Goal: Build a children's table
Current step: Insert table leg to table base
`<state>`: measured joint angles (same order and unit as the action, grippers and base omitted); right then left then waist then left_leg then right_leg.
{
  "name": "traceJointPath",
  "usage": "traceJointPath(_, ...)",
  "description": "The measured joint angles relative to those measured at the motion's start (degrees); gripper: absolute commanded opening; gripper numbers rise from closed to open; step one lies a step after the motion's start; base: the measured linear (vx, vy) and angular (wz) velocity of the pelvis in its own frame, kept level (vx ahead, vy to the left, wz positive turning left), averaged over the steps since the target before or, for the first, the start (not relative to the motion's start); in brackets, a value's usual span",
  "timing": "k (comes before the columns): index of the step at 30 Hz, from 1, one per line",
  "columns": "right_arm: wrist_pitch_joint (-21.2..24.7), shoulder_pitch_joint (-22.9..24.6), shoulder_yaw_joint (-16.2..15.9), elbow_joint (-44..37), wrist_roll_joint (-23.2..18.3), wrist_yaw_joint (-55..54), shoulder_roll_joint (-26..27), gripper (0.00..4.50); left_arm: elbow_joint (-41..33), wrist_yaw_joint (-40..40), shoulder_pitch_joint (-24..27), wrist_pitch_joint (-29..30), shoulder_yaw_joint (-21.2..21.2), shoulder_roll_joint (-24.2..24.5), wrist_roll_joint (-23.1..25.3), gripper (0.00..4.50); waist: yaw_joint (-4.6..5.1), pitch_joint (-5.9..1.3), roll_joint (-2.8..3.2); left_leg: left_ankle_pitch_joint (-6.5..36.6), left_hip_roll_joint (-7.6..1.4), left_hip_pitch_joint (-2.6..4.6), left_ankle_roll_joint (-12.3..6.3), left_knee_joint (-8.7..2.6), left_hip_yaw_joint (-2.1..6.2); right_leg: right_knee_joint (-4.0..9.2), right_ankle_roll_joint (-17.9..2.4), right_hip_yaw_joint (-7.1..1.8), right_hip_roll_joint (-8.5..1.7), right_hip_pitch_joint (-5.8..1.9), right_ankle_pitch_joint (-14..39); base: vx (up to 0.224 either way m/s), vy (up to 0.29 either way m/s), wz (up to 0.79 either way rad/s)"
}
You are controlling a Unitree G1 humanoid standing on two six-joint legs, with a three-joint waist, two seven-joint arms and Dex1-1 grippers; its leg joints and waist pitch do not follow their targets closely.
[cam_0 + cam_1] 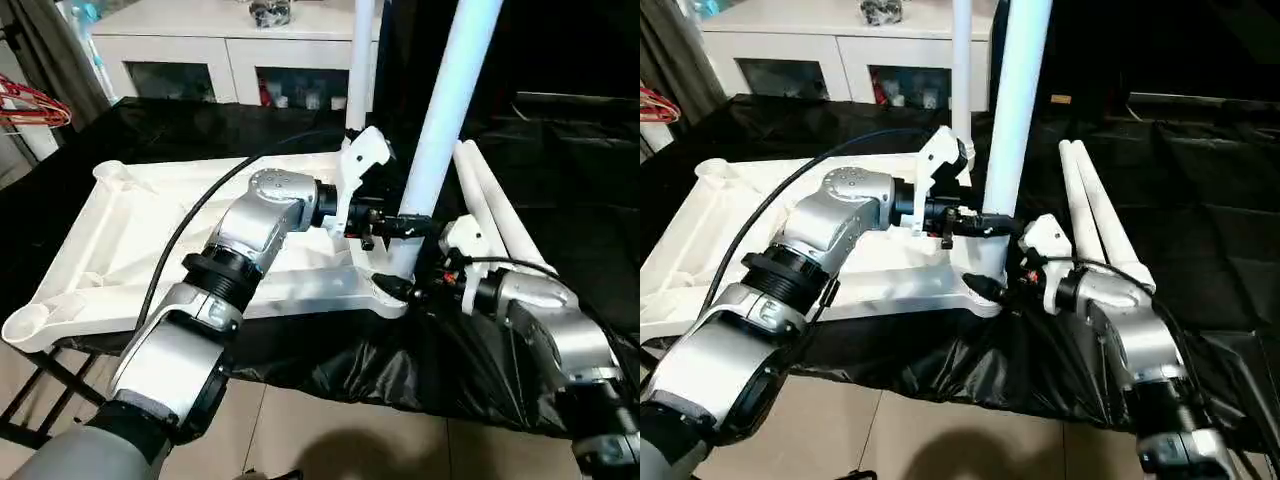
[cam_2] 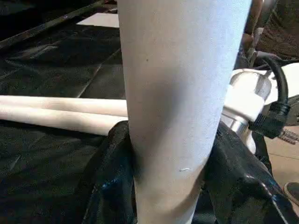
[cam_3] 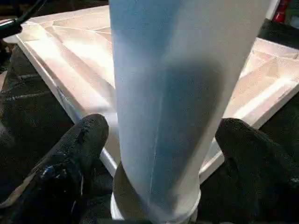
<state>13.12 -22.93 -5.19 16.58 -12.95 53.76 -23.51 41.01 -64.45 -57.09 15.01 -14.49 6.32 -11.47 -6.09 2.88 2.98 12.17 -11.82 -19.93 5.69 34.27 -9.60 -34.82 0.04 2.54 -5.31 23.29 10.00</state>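
- The white top (image 1: pixel 150 235) lies ribbed side up on a bench (image 1: pixel 560 150) draped in black cloth, filling the 9 o'clock half of the head view.
- 1 leg (image 1: pixel 440 130) stands upright in the top's near corner socket (image 1: pixel 385 290), just below the view's centre, and rises out past 12 o'clock.
- A 2nd leg (image 1: pixel 360 60) stands upright in a far corner socket, just toward 11 o'clock of the 1st.
- 2 more legs (image 1: pixel 490 210) lie side by side on the cloth at 3 o'clock of the standing leg, touching along their length.
- The left hand (image 1: pixel 405 228) reaches in from 9 o'clock and is clenched on the near leg partway up; in the left wrist view its black fingers (image 2: pixel 117 168) press both sides of that leg.
- The right hand (image 1: pixel 405 290) sits low at the socket, coming in from 4 o'clock. In the right wrist view its fingers (image 3: pixel 74 158) flank the leg's base with a gap on each side, released.
- A white cabinet (image 1: pixel 200 50) with glass doors stands behind the bench at 11 o'clock.
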Motion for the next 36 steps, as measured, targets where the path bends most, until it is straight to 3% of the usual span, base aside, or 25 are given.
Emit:
traceJointPath(19,-0.67,-3.08,-1.95,5.1,0.88,2.03,0.23,2.11,0.89,-0.67,-0.52,0.01,0.03,0.06,0.0,1.86,0.12,-0.03,-0.2,0.0,0.0,-0.01,0.0,-0.1,0.0,0.17,0.03,0.01,0.0,-0.01,0.02,0.0,0.0,0.0)
traceJointPath(34,-1.69,-3.62,-1.99,6.46,0.95,3.09,0.41,1.95,1.05,-1.18,-0.52,0.03,0.05,0.27,0.0,1.86,0.39,-0.06,-0.23,0.0,0.0,0.01,-0.01,-0.37,-0.03,0.7,-0.03,0.08,0.01,-0.19,-0.02,0.0,0.0,0.0)
traceJointPath(35,-1.97,-3.62,-1.98,6.63,0.95,3.12,0.45,1.95,1.08,-1.18,-0.52,0.03,0.05,0.27,0.0,2.42,0.4,-0.07,-0.24,0.0,0.0,0.02,-0.01,-0.38,-0.03,0.7,-0.03,0.08,0.01,-0.19,-0.02,0.0,0.0,0.0)
traceJointPath(36,-2.03,-3.62,-1.98,6.71,0.95,3.13,0.48,1.95,1.12,-1.19,-0.53,0.05,0.06,0.27,0.0,2.56,0.41,-0.07,-0.24,0.0,0.0,0.02,-0.01,-0.39,-0.03,0.7,-0.02,0.08,0.01,-0.19,-0.02,0.0,0.0,0.0)
